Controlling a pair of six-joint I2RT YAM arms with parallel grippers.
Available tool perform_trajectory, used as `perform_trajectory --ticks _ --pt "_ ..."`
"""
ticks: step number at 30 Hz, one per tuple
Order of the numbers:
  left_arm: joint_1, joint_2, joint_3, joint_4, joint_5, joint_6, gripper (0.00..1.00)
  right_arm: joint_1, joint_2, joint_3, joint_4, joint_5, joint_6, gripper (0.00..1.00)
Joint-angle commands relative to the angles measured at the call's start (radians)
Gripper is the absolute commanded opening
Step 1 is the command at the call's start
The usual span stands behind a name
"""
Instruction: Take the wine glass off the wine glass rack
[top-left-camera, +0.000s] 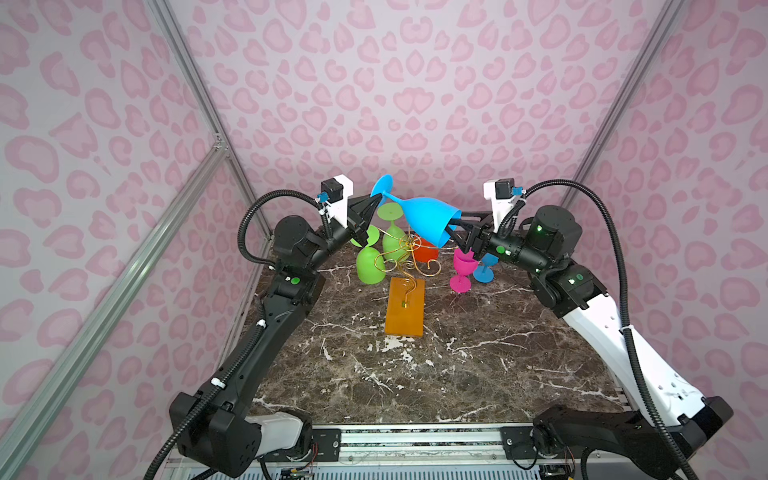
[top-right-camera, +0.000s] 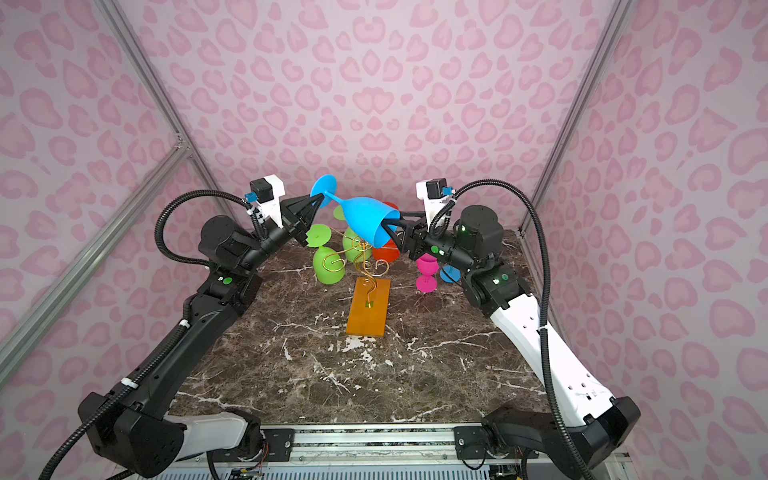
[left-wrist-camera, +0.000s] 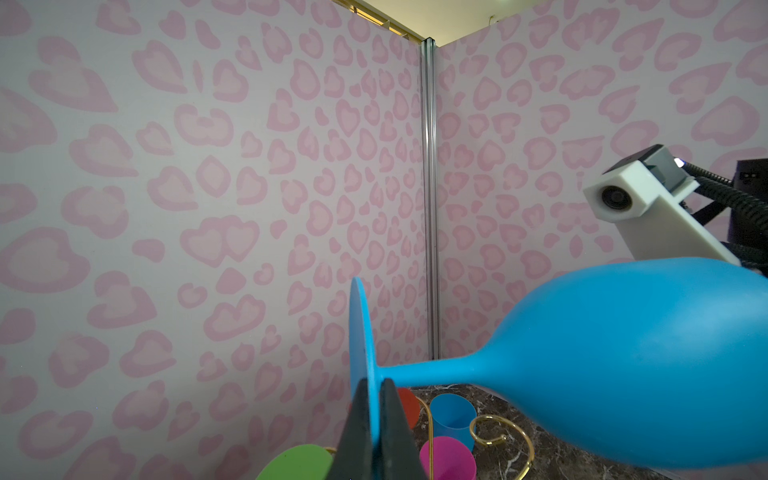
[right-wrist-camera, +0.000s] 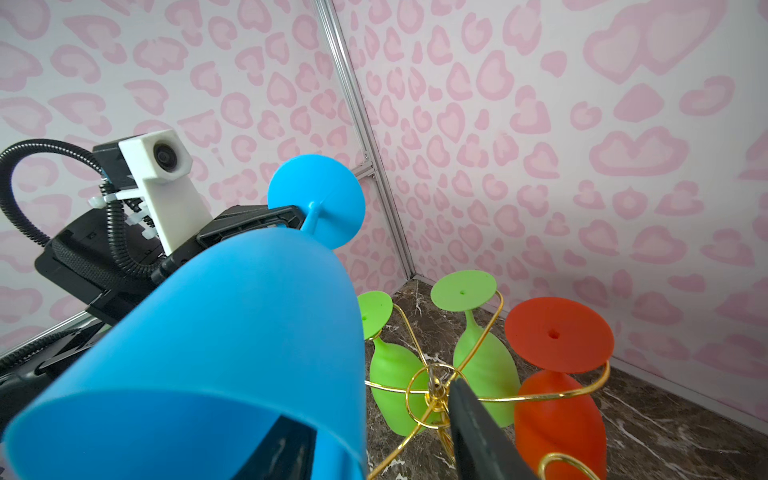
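Top views showed the blue wine glass (top-left-camera: 428, 216) held in the air, clear of the wine glass rack (top-left-camera: 405, 316).
The left gripper (top-left-camera: 379, 197) pinched its foot, holding it sideways above the gold wires. The right gripper (top-left-camera: 454, 221) straddled the bowl rim, jaws apart. Removal looked essentially done, with only setting it down seemingly left. Two green glasses (right-wrist-camera: 482, 361) and a red glass (right-wrist-camera: 557, 415) hung on the rack.

Centre: gold wire wine glass rack (top-left-camera: 405, 309), on brown marble table (top-left-camera: 478, 365).
Above rack: blue plastic wine glass (top-left-camera: 428, 220), sideways.
Right of rack: pink plastic goblet (top-left-camera: 462, 266).
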Motion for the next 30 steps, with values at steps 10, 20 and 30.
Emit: perform_trajectory --ticks 10,20,30 --pt "0.000 -0.013 -0.019 0.035 0.005 -0.034 0.08 0.041 0.016 0.024 0.035 0.030 -0.004 0.00" --pt "0.000 -0.049 -0.042 0.015 -0.063 -0.018 0.44 0.069 -0.015 0.017 0.035 0.130 0.008 0.00" --pt "0.013 -0.164 -0.071 -0.129 -0.338 -0.037 0.75 -0.025 -0.199 -0.024 -0.100 0.296 -0.049 0.00"
